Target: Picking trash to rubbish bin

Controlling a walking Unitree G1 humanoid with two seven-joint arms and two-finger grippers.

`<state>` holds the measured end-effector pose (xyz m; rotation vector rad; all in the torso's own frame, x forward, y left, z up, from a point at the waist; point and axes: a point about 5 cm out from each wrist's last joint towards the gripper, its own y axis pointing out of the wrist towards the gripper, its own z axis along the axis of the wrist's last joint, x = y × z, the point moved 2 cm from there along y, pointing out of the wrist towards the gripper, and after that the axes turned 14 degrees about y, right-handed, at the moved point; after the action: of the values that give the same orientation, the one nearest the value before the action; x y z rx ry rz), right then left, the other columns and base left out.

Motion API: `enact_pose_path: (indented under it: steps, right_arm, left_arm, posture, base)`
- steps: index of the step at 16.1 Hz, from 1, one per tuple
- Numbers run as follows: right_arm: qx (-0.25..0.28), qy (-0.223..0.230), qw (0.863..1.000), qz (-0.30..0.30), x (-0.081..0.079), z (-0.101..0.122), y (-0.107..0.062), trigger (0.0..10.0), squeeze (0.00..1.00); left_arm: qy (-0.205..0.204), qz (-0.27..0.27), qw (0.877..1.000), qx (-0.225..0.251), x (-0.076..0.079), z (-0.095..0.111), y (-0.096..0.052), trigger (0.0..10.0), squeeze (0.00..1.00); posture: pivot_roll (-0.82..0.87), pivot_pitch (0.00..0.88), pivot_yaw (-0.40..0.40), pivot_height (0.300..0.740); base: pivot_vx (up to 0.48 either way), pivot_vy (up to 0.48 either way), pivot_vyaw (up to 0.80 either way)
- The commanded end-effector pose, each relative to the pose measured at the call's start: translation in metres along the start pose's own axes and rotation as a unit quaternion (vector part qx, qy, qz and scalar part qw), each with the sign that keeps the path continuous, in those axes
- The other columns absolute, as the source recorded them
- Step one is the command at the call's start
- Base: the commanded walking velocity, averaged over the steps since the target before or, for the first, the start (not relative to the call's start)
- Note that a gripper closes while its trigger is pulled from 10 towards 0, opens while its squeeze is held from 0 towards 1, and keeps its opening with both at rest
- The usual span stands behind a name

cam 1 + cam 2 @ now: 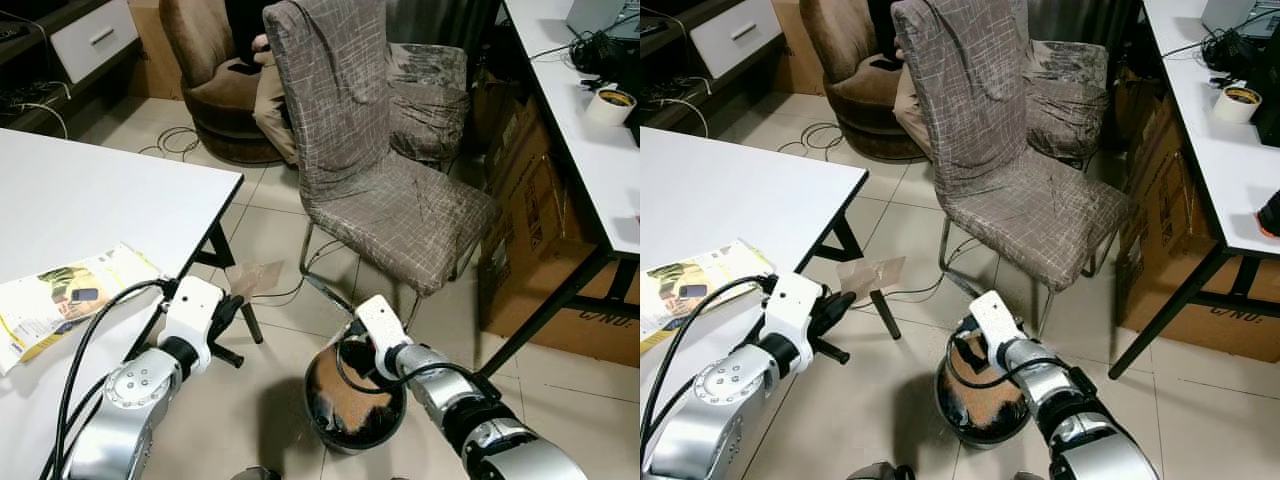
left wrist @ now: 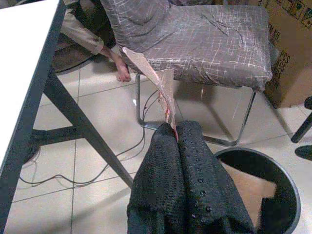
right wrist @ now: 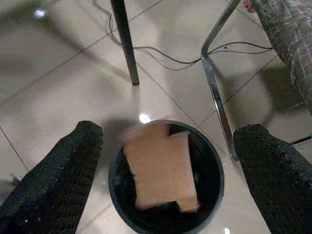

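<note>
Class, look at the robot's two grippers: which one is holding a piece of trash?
The left gripper, shut on a thin wrapper; the right gripper hangs open above the bin.

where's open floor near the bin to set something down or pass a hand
Open tile lies between the table leg and the bin. The white table is bare beyond the leaflet. Crowded: cables under the chair, boxes to its right. The left gripper holds a wrapper; the right gripper is open above the bin.

A pale tiled floor (image 1: 260, 400) is seen, with a grey covered chair (image 1: 380, 170) between two white worktops (image 1: 90, 190).
</note>
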<state>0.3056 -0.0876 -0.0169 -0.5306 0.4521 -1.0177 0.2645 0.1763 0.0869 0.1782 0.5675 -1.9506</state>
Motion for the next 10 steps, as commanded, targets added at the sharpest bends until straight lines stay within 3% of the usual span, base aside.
enact_pose_path:
  steps: [1, 5, 8, 9, 10]
  right_arm:
    - [-0.004, -0.017, 1.000, 0.003, -0.002, 0.005, 0.002, 10.0, 0.02]
    - [0.008, -0.033, 0.999, 0.000, -0.002, 0.013, 0.003, 10.0, 0.00]
    - [0.044, -0.013, 0.998, -0.032, 0.012, 0.015, -0.005, 10.0, 0.00]
    - [0.063, 0.011, 0.997, -0.039, 0.020, 0.004, -0.019, 10.0, 0.00]
    - [0.070, 0.018, 0.997, -0.039, 0.022, 0.001, -0.026, 10.0, 0.00]
  left_arm:
    - [0.005, -0.001, 1.000, -0.002, -0.001, -0.001, 0.000, 10.0, 0.00]
    - [0.003, 0.003, 1.000, 0.004, 0.000, 0.001, 0.004, 10.0, 0.00]
    - [-0.034, -0.017, 0.999, 0.014, 0.015, 0.002, 0.017, 10.0, 0.00]
    - [-0.024, -0.073, 0.997, -0.007, 0.039, -0.009, 0.032, 10.0, 0.00]
    - [-0.017, -0.093, 0.995, -0.016, 0.049, -0.014, 0.037, 10.0, 0.00]
  posture:
    - [-0.01, 0.061, 0.030, 0.740]
    - [-0.02, 0.060, 0.027, 0.740]
    - [-0.03, 0.058, 0.025, 0.740]
    - [-0.06, 0.057, 0.026, 0.740]
    - [-0.07, 0.058, 0.027, 0.740]
  base:
    - [0.000, 0.000, 0.00]
    - [0.000, 0.000, 0.00]
    - [0.000, 0.000, 0.00]
    - [0.000, 0.000, 0.00]
    - [0.000, 0.000, 0.00]
